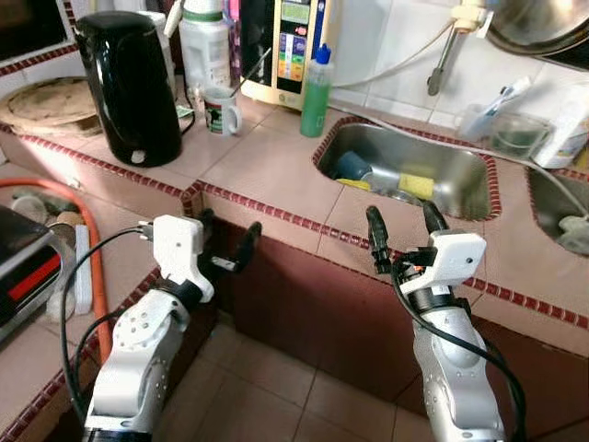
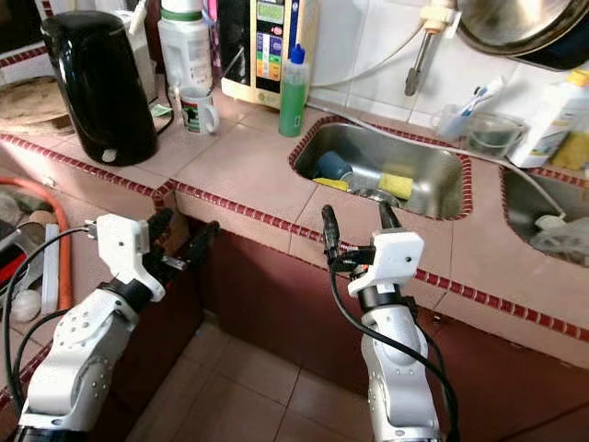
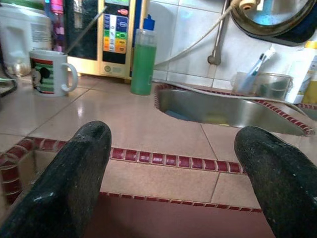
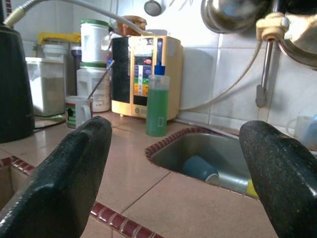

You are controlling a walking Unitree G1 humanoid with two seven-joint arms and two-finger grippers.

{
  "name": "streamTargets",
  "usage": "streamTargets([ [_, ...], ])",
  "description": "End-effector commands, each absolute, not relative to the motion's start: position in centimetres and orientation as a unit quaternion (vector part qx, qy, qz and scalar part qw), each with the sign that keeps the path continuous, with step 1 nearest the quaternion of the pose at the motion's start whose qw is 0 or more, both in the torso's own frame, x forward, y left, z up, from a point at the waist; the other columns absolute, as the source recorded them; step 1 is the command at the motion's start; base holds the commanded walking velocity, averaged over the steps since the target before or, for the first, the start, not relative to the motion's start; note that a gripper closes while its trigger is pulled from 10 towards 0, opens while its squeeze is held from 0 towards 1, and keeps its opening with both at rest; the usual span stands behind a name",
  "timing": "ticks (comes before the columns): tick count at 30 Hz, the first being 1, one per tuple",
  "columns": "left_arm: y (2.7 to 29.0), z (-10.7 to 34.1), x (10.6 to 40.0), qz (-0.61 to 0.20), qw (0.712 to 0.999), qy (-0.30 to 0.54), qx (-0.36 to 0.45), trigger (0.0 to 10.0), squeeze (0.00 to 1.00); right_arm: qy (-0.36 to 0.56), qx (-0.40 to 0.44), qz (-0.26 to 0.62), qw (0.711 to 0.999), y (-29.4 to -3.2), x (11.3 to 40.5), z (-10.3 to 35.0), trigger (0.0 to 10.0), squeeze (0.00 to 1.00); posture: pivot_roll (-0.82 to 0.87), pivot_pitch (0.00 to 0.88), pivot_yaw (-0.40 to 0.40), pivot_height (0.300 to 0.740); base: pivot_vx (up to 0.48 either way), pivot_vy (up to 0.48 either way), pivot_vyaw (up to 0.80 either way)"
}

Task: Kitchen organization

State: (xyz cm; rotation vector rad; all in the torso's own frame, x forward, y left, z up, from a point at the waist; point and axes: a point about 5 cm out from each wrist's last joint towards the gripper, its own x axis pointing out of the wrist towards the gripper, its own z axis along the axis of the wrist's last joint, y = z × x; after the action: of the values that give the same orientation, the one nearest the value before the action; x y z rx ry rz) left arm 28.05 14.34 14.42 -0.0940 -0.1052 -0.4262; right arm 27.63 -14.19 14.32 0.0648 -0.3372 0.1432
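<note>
Tiled kitchen counter [image 1: 267,166] with a steel sink [image 1: 460,170] set into it. The left gripper [image 1: 226,241] hangs at the counter's front edge, fingers spread apart and holding nothing. The right gripper [image 1: 405,230] stands at the edge just before the sink, its fingers likewise apart and empty. In the sink lie a blue cup [image 1: 352,166] and a yellow sponge [image 1: 416,186]. A green bottle [image 1: 316,92] stands on the counter just beside the sink's far left corner, in front of a cream appliance [image 1: 290,46] against the wall. Left of these stand a mug [image 1: 221,110] and, nearer the counter's corner, a black kettle [image 1: 129,83]. A tap [image 1: 451,41] hangs from the wall above the sink.
</note>
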Motion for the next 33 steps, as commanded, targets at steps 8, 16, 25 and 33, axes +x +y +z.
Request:
streamTargets([
  [8,13.69,14.74,27.83,-0.233,0.970,-0.058,-0.040,10.0,0.00,-0.171,0.028,0.066,0.983,-14.61,27.71,14.61,10.0,0.00,0.08,0.000,-0.037,0.740,0.000,0.000,0.00],
  [16,13.63,14.89,27.77,-0.244,0.967,-0.062,-0.041,10.0,0.00,-0.171,0.029,0.064,0.983,-14.56,27.67,14.61,10.0,0.00,0.08,0.000,-0.034,0.740,0.000,-0.086,0.00],
  [25,13.56,14.91,27.59,-0.255,0.964,-0.061,-0.038,10.0,0.00,-0.172,0.031,0.062,0.983,-14.53,27.62,14.62,10.0,0.00,0.08,0.000,-0.029,0.740,0.000,-0.480,0.00],
  [33,13.52,14.56,27.55,-0.258,0.964,-0.045,-0.049,10.0,0.00,-0.172,0.034,0.061,0.983,-14.42,27.68,14.62,10.0,0.00,0.08,0.000,-0.027,0.740,0.000,0.000,0.00],
])
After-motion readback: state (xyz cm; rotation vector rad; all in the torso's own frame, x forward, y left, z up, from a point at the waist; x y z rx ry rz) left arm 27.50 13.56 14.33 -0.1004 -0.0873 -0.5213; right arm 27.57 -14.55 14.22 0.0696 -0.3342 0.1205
